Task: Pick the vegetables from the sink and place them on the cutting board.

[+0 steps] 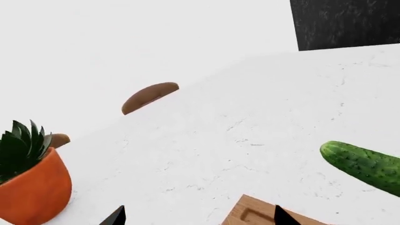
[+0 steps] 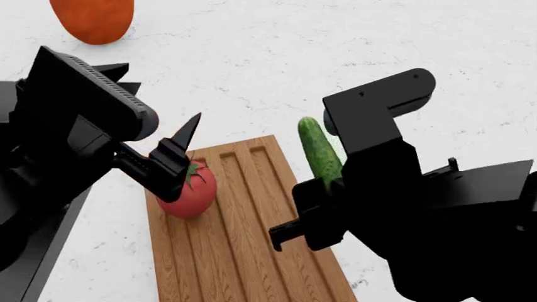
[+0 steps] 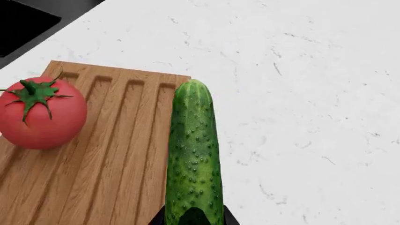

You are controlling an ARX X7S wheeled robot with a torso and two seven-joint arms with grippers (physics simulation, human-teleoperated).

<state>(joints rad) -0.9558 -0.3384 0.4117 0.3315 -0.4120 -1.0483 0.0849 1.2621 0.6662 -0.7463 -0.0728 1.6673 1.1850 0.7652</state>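
The red tomato (image 2: 191, 192) with its green stem star rests on the brown grooved cutting board (image 2: 243, 251), near its far left part. My left gripper (image 2: 176, 157) is open and empty, right beside and above the tomato. In the left wrist view its gripper (image 1: 200, 218) spans bare counter and a corner of the board (image 1: 259, 213). My right gripper (image 2: 326, 189) is shut on the near end of the dark green bumpy cucumber (image 2: 318, 150), held along the board's right edge. The right wrist view shows the gripper (image 3: 194, 219), cucumber (image 3: 194, 154), tomato (image 3: 41, 115) and board (image 3: 100, 173).
The black sink (image 3: 22, 21) lies beyond the board's far corner. An orange pot (image 1: 31, 190) holding a spiky green plant stands on the white counter (image 1: 237, 122), and also shows in the head view (image 2: 92, 19). A brown rounded object (image 1: 150, 96) lies past the counter edge.
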